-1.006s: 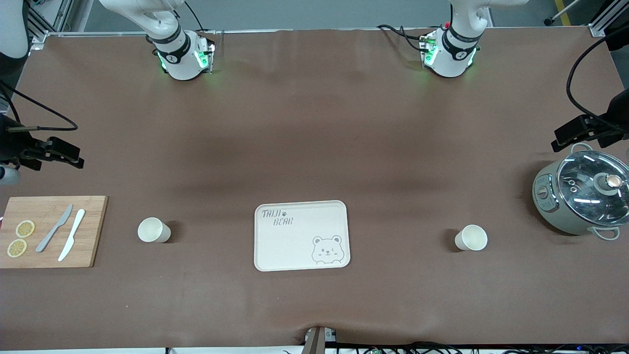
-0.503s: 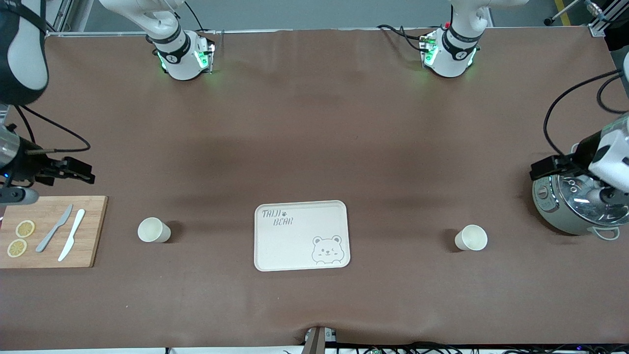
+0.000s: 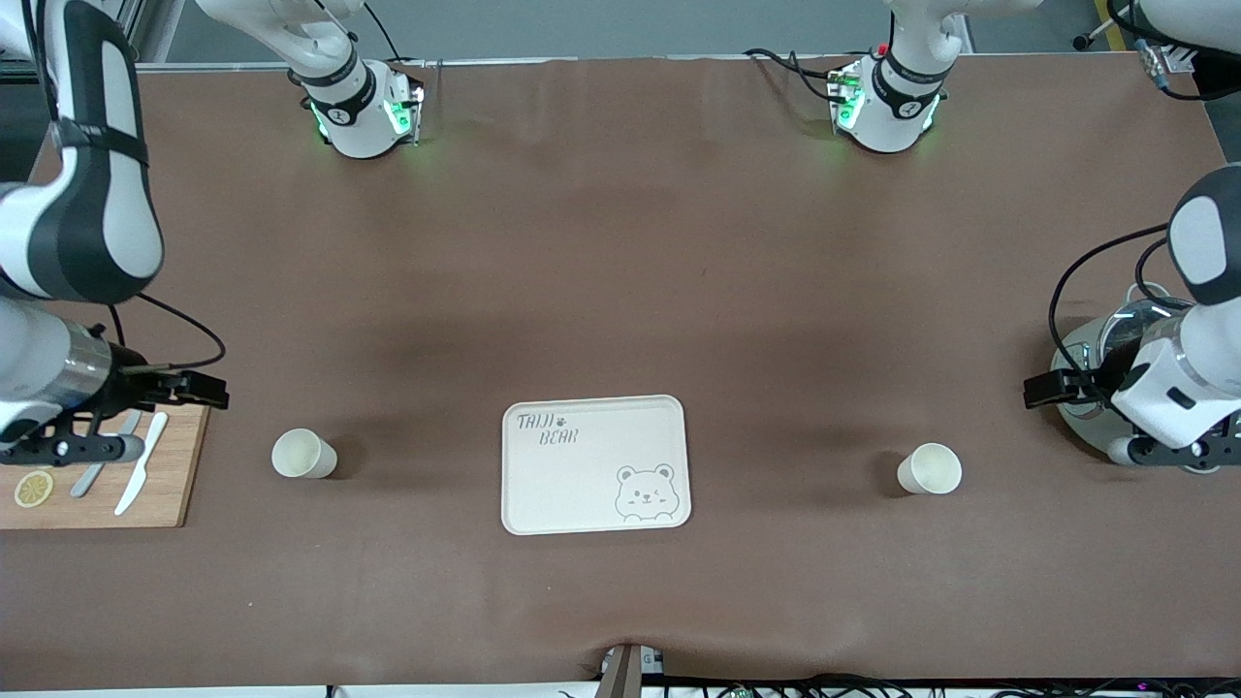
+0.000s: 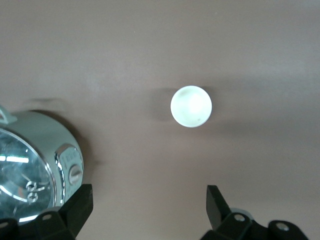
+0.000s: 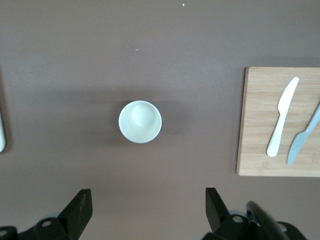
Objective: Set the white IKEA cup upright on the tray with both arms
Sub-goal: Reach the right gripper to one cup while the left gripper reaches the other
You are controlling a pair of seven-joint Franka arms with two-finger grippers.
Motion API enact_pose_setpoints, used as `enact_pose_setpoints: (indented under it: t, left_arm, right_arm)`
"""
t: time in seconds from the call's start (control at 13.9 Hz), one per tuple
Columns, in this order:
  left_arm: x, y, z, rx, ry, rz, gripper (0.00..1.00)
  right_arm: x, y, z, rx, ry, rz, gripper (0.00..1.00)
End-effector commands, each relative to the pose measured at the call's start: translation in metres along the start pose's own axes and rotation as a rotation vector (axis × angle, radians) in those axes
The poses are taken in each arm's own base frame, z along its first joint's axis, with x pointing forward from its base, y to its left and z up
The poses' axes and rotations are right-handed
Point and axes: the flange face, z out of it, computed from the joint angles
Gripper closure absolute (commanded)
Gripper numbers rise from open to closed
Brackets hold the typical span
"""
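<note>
Two white cups stand upright on the brown table, one on each side of the cream tray (image 3: 593, 399) printed with a bear. One cup (image 3: 303, 454) is toward the right arm's end and shows in the right wrist view (image 5: 140, 121). The other cup (image 3: 930, 469) is toward the left arm's end and shows in the left wrist view (image 4: 191, 106). My right gripper (image 3: 215, 392) (image 5: 147, 196) hangs open over the table between the cutting board and its cup. My left gripper (image 3: 1037, 392) (image 4: 149, 195) hangs open beside the pot, short of its cup. Neither holds anything.
A wooden cutting board (image 3: 165, 485) (image 5: 260, 125) carries a white knife (image 5: 281, 125), a grey knife (image 5: 302, 140) and a lemon slice (image 3: 33, 488); the right arm covers part of it. A grey pot with a glass lid (image 3: 1125, 325) (image 4: 30, 165) stands under the left arm.
Both arms have swung in from the table's ends toward the cups: the right gripper past the board's corner, the left across the pot. Cups and tray have not moved.
</note>
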Motion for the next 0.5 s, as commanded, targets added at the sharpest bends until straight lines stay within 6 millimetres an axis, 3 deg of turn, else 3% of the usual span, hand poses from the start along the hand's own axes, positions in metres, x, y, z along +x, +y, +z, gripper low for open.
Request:
enact_pose_setpoints:
  t: [0.0, 0.43]
  left_arm:
    - [0.015, 0.005, 0.024, 0.014, 0.014, 0.048, 0.0]
    - [0.043, 0.021, 0.093, 0.012, 0.045, 0.105, 0.0]
  right_arm:
    - [0.015, 0.01, 0.035, 0.002, -0.01, 0.009, 0.0]
    - [0.037, 0.028, 0.104, 0.048, 0.013, -0.019, 0.0]
